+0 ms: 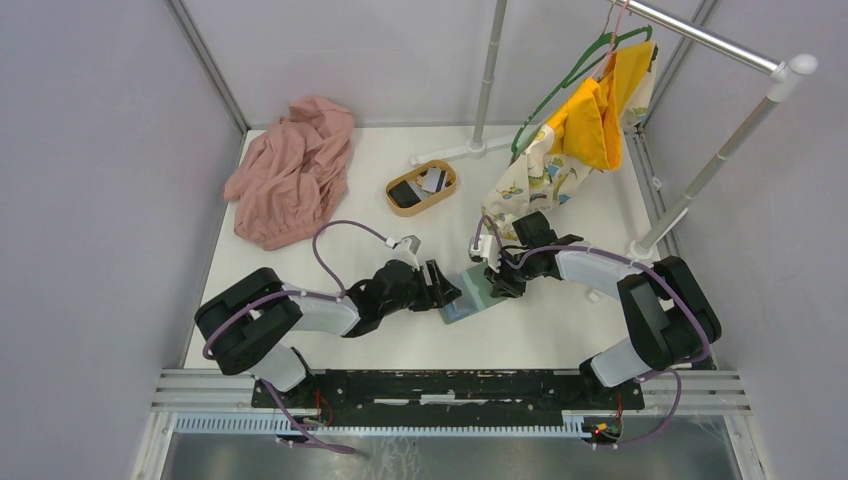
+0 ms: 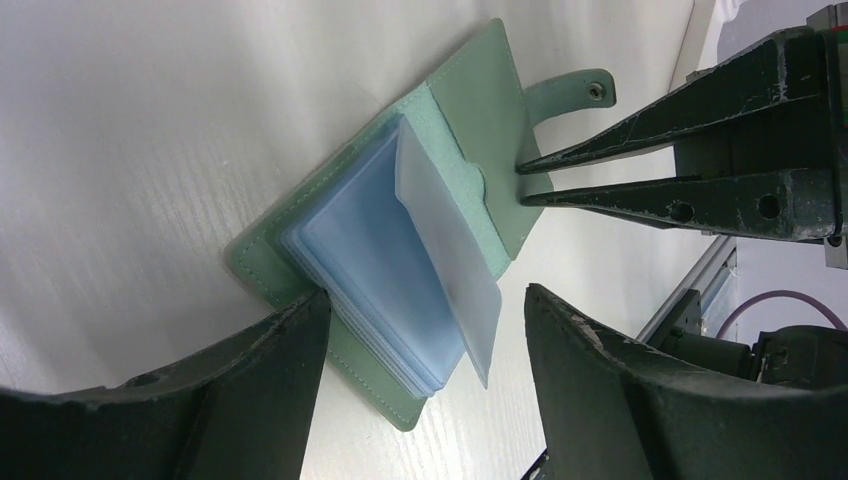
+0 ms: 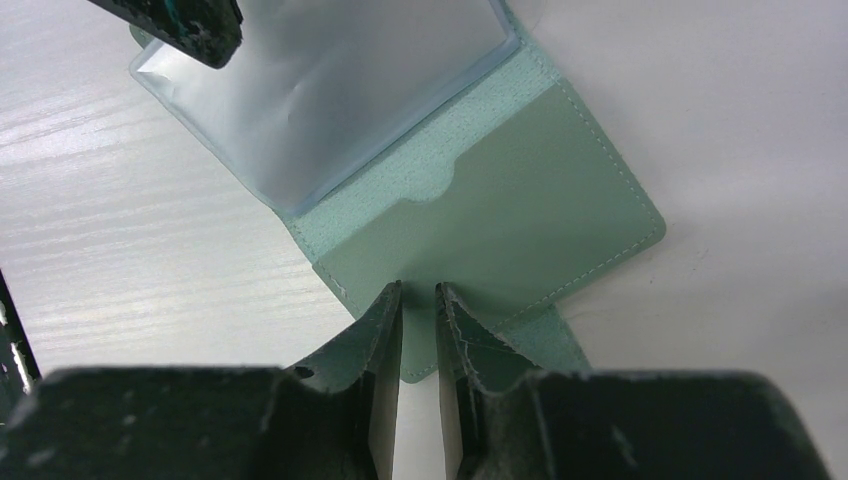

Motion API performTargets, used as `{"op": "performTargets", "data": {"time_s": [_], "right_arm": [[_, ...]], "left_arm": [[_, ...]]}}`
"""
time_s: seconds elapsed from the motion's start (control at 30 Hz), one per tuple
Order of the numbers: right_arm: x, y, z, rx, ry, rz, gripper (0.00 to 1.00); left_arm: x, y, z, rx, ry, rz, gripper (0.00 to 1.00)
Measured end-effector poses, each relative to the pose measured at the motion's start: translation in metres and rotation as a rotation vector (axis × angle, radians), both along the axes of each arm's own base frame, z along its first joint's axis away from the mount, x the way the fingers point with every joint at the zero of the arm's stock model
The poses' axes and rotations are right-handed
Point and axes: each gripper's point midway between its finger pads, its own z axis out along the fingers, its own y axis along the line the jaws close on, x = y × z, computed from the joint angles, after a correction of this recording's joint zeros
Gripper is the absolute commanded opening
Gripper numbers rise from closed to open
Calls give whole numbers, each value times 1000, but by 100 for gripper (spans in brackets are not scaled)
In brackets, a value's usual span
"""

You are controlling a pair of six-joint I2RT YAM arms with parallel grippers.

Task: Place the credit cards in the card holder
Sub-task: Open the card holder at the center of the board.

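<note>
Left claw [image 2: 427, 293] stands wide open, its two fingers spread on either side of the near end of the card holder [image 2: 478, 95], gripping nothing. One finger [image 2: 270, 370] sits at the middle of the green cover's near end; the other is apart from it.

The card holder lies unfolded on the white bench [image 1: 330, 250], between the two claws. Its stack of pale blue sleeves [image 2: 360, 260] is exposed, and one clear sleeve [image 2: 455, 265] stands tilted up from the stack. The closing tab [image 2: 572, 93] sticks out from the far cover.

The right claw [image 3: 418, 292] has its fingers drawn almost together, a thin slit between them, tips on the cover's edge just beside the tab. I cannot tell whether they pinch that edge or only press on it.

The credit cards, one black [image 1: 405, 192] and one grey-white [image 1: 432, 181], lie in the oval wooden tray [image 1: 447, 183], well apart from the holder, toward the far side of the bench.
</note>
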Motion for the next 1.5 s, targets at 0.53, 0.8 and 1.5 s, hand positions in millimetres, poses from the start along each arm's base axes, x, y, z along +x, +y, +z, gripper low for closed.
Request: {"op": "performTargets", "data": {"time_s": [0.53, 0.8, 1.5], "right_arm": [[-6, 4, 1, 23, 31, 5, 25], [-23, 13, 3, 69, 108, 33, 29], [-2, 0, 25, 169, 112, -117, 47]], "left_arm": [[2, -19, 26, -125, -45, -41, 69], [1, -43, 48, -241, -71, -117, 69], [4, -43, 33, -186, -38, -105, 63]]}}
